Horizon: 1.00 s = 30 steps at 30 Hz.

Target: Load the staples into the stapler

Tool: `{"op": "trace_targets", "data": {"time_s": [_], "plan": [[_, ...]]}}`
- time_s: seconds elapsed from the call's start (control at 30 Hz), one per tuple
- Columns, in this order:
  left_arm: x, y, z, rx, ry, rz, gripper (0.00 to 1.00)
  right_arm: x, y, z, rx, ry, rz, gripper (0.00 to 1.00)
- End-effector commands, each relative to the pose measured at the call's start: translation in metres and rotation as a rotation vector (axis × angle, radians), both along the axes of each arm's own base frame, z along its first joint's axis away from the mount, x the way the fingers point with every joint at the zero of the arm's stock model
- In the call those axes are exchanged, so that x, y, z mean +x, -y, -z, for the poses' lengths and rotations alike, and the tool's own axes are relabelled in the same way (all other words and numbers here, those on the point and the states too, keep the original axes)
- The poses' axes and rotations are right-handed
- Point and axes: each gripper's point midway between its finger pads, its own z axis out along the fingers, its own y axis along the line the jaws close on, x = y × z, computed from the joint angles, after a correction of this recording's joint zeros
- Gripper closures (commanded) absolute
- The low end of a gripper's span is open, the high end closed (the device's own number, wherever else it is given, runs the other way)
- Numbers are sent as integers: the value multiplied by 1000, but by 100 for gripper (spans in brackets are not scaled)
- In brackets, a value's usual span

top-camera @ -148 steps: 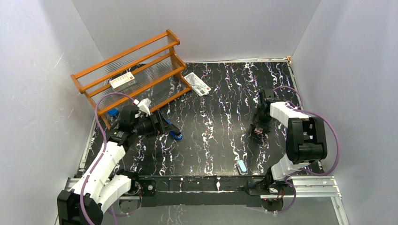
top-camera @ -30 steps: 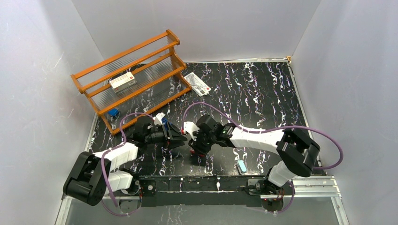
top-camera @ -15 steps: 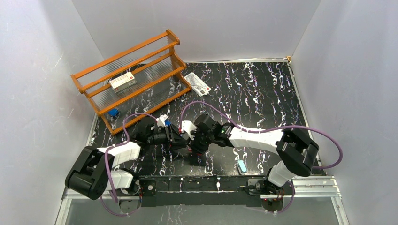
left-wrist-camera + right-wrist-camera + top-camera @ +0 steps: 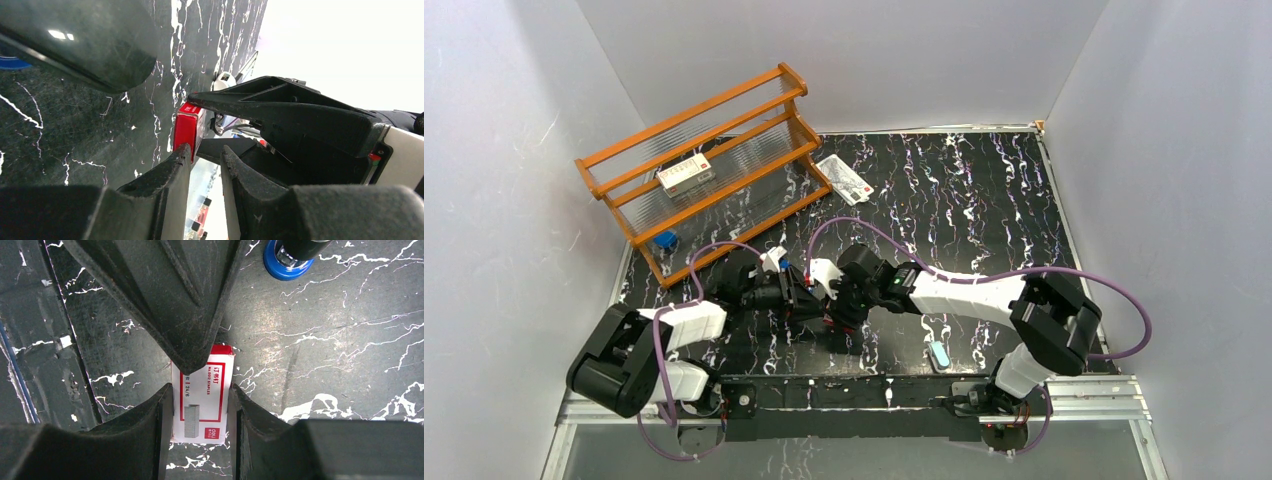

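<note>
Right gripper (image 4: pixel 200 389) clamps the box (image 4: pixel 202 407) by its sides, apparently leaving one end free for the left gripper (image 4: pixel 206 152), whose fingers are narrowly apart.

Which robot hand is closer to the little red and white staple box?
Right. The right hand has the staple box between its two fingers, touching both sides. The left hand's tip reaches only the box's far end.
</note>
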Motion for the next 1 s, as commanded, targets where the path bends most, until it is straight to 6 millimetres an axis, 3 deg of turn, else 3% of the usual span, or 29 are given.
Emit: {"op": "trace_targets", "data": {"time_s": [0.0, 0.97], "plan": [[-4, 7, -9, -30, 43, 59, 74, 9, -26, -27, 96, 44, -12, 59], [-19, 18, 2, -38, -40, 143, 75, 9, -37, -24, 106, 65, -33, 55]]}}
